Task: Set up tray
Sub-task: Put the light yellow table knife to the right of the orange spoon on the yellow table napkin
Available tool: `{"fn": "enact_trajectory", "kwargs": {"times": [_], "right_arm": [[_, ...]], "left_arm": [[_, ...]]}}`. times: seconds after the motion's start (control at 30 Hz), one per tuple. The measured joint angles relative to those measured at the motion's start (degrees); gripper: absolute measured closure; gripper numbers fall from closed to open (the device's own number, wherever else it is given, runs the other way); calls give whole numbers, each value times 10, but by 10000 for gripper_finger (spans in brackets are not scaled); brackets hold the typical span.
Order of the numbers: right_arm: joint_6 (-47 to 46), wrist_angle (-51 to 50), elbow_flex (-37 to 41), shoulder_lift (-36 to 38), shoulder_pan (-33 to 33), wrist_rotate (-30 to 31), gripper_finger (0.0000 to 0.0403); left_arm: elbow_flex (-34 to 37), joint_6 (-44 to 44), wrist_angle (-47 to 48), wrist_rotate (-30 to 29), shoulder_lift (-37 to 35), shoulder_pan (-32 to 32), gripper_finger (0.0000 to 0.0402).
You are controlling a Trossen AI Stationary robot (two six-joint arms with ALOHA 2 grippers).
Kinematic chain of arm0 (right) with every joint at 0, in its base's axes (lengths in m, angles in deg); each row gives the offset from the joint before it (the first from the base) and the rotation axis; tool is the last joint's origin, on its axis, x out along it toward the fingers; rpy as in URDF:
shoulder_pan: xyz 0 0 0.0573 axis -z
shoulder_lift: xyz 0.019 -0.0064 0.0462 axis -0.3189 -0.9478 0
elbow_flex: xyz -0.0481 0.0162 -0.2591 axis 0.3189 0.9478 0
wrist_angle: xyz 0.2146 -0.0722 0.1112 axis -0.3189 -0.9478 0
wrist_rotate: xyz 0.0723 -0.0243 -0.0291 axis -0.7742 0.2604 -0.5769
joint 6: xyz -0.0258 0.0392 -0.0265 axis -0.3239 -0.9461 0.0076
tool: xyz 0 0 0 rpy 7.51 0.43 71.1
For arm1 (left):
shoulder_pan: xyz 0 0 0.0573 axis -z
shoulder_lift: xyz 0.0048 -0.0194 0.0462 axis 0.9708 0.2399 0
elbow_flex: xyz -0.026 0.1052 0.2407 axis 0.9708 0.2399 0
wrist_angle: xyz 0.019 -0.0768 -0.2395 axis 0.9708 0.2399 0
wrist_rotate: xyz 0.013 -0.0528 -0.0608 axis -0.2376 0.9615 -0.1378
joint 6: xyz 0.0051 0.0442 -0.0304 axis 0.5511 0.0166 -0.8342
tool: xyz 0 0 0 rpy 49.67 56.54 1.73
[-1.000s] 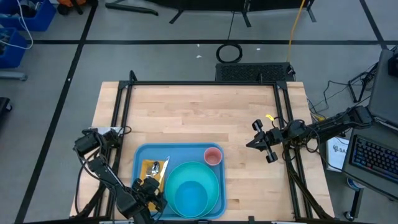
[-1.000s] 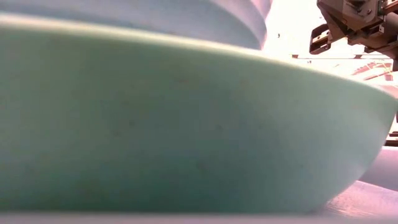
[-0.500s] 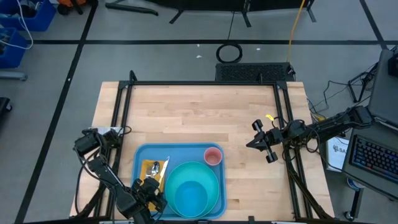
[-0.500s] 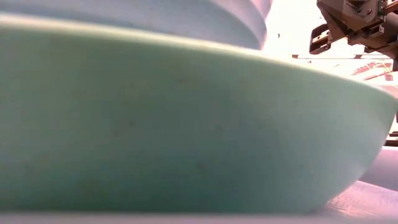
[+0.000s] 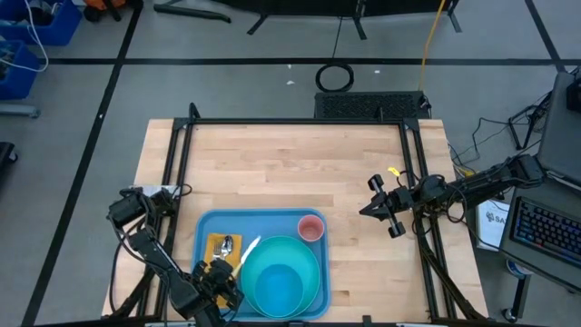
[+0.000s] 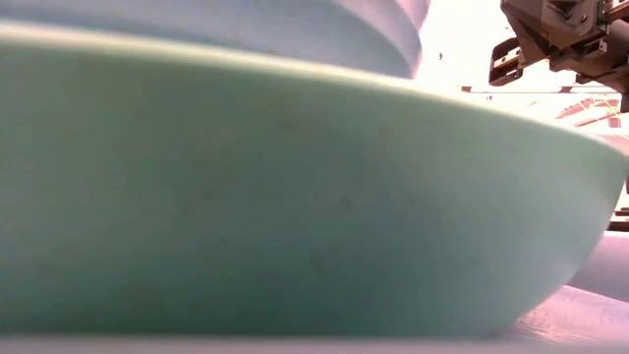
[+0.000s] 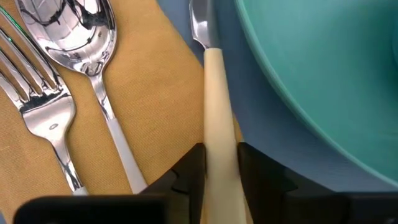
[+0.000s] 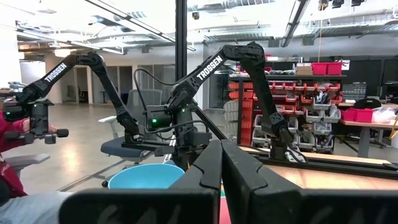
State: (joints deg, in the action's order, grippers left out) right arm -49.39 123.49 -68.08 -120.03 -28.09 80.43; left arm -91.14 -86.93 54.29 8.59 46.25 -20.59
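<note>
The blue tray (image 5: 207,229) lies at the table's near edge. On it are a turquoise plate (image 5: 283,250) carrying a bowl (image 5: 277,289), a pink cup (image 5: 311,228) and an orange napkin (image 7: 149,106) bearing a fork (image 7: 37,106) and a spoon (image 7: 81,37). A cream-handled knife (image 5: 249,248) slants between napkin and plate. My left gripper (image 5: 221,272) is shut on the knife at the tray's near left. My right gripper (image 5: 368,211) hovers shut and empty at the table's right. My left gripper pinches the knife's cream handle (image 7: 217,134) between its two fingers (image 7: 194,167), one on each long side. The fingers come steeply from above and the near side, lying along the handle. The metal end (image 7: 200,25) points away toward the plate's rim; whether the knife is lifted I cannot tell.
The plate's rim (image 7: 323,68) stands close beside the knife, and the plate's side fills the low view. A black frame (image 5: 300,122) runs round the wooden table, with bare wood (image 5: 290,173) beyond the tray.
The knife has turned about on the tray: its far end has swung toward the table's right, toward the plate, while the end at my left gripper has stayed in place. Both arms have kept still.
</note>
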Motion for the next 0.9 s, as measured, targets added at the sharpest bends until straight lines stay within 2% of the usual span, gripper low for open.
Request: {"fn": "enact_trajectory", "kwargs": {"times": [0.3, 0.9], "right_arm": [[0, 0, 0, 0, 0, 0, 403], [0, 0, 0, 0, 0, 0, 403]], "left_arm": [[0, -5, 0, 8, 0, 0, 311], [0, -66, 1, -50, 1, 12, 309]]}}
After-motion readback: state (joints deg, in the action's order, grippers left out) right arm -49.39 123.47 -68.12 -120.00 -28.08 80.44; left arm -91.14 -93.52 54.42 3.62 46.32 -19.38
